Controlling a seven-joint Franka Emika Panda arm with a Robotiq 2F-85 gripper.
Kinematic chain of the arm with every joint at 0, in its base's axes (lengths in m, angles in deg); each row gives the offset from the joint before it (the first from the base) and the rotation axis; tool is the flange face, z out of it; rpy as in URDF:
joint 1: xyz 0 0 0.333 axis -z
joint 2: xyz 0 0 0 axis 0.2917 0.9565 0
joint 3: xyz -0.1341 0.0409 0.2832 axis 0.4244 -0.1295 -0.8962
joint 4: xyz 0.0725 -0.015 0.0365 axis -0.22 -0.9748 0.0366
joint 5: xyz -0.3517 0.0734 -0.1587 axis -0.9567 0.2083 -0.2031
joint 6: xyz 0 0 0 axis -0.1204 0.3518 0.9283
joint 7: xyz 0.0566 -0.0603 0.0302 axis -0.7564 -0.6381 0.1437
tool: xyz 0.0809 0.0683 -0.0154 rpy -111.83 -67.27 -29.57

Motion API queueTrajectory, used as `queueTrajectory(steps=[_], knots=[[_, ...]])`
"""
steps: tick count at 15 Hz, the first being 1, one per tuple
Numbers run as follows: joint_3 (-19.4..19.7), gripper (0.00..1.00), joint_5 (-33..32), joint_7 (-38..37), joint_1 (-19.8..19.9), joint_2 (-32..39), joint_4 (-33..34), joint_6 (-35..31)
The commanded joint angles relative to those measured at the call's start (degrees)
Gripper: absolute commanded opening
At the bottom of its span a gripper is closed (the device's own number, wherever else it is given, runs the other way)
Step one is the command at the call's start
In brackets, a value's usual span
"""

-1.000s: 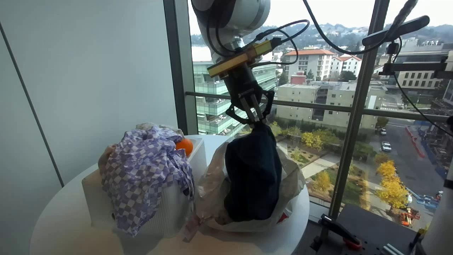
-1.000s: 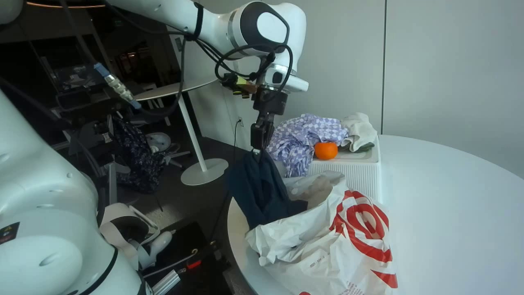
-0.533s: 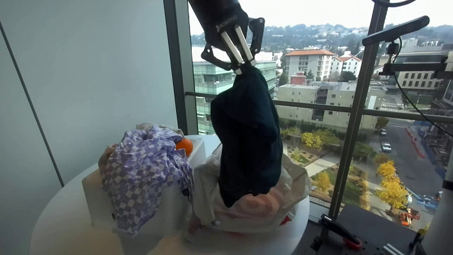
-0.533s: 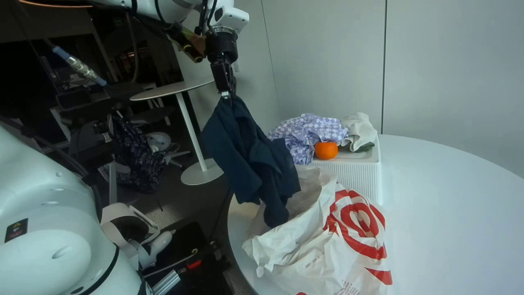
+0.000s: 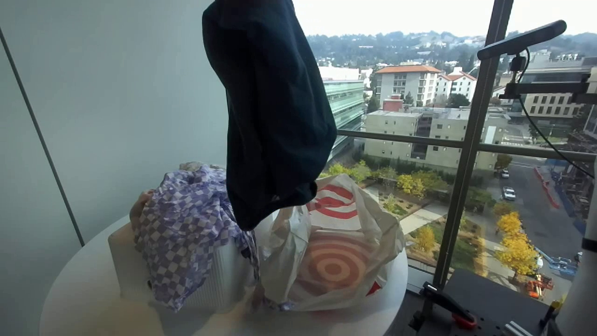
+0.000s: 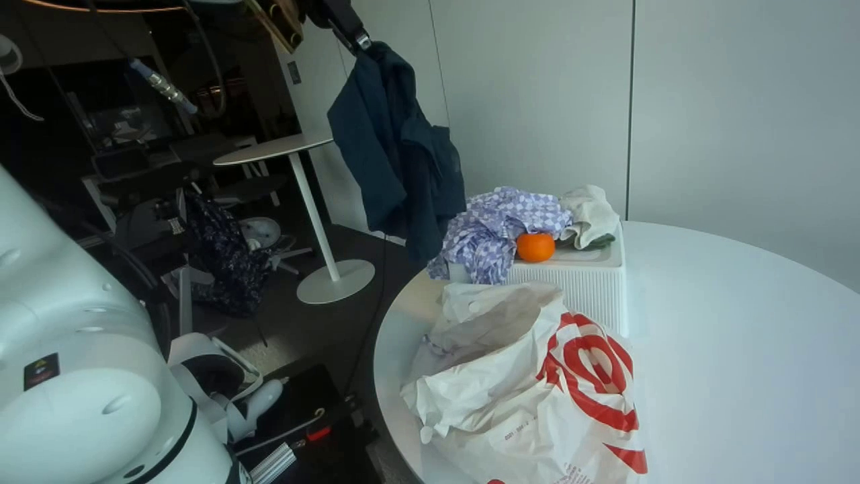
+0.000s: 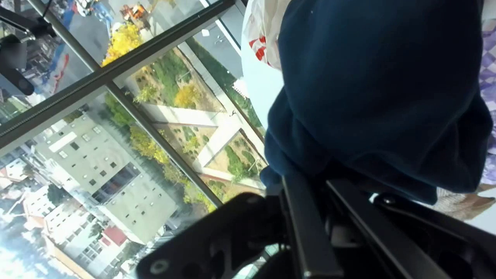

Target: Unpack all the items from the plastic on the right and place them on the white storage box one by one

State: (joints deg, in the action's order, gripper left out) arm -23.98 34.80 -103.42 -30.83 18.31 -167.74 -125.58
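Near the top of an exterior view, the gripper point(image 6: 364, 43) pinches a hanging, rumpled navy cloth point(image 6: 403, 148); below, right of centre, a crinkled plastic bag point(image 6: 507, 396) sits before a ribbed white box point(image 6: 591, 296) bearing checked fabric point(image 6: 514, 212).

Bag point(image 6: 531, 393) and box point(image 6: 591, 296), from above, in both exterior views

Through the window frame point(image 5: 459, 196) I see an orange-roofed building point(image 5: 408, 80), yellow-leaved trees point(image 5: 512, 227) and a white car point(image 5: 509, 192) on the road point(image 5: 531, 217). In an exterior view I pick out a round pedestal table point(image 6: 272, 150) and, lower, a white VR headset point(image 6: 200, 347) just beside a controller point(image 6: 263, 398).
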Motion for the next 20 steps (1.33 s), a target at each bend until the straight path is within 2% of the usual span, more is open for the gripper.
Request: queueTrajectory(steps=[1,4,6,8,10,11,16,19,20], knots=[[-1.5,0.10,-15.8,1.0,-3.6,11.5,11.8,-2.2],[1.2,0.10,-28.5,0.5,-7.4,19.2,16.8,-9.8],[3.9,0.11,-34.0,-0.4,-8.9,24.5,20.4,-17.9],[6.8,0.11,-31.6,-0.2,-8.8,30.1,24.1,-25.2],[9.5,0.11,-26.8,1.3,-7.4,32.5,23.2,-30.3],[7.8,0.11,-25.8,1.3,-4.5,33.4,21.4,-31.9],[7.1,0.11,-13.4,4.4,2.0,35.7,13.9,-33.1],[5.8,0.11,-4.6,7.3,6.8,36.2,8.2,-38.1],[11.2,0.11,1.0,9.2,3.9,35.5,6.2,-41.7]])
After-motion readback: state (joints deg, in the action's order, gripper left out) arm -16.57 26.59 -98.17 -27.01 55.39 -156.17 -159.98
